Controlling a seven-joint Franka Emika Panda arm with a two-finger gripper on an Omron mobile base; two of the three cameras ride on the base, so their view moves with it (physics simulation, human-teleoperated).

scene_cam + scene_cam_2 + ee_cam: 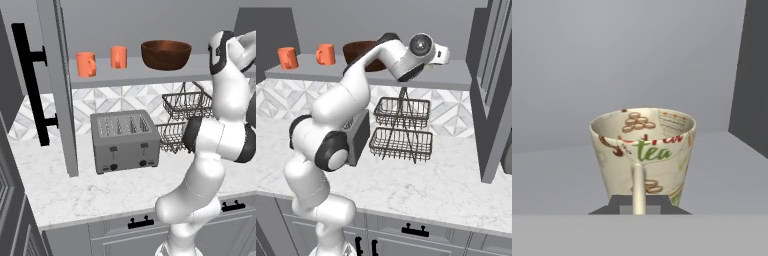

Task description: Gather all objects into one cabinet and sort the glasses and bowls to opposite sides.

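Note:
In the hand view the cream patterned mug (643,150) stands upright on the cabinet's grey shelf (722,165), its handle turned toward me. My gripper (639,205) is shut on that handle, one dark fingertip on each side. Two orange mugs (86,64) (118,56) stand on the left part of the shelf (150,76), with the brown wooden bowl (166,54) to their right. In the right base view the orange mugs (287,57) (326,54) sit at far left and the bowl (356,50) is partly hidden behind my arm.
The cabinet door with its long black bar handle (32,85) stands open at the left. A grey toaster (125,141) and a two-tier wire rack (402,127) sit on the marble counter below the shelf. A dark cabinet side wall (757,75) rises right of the mug.

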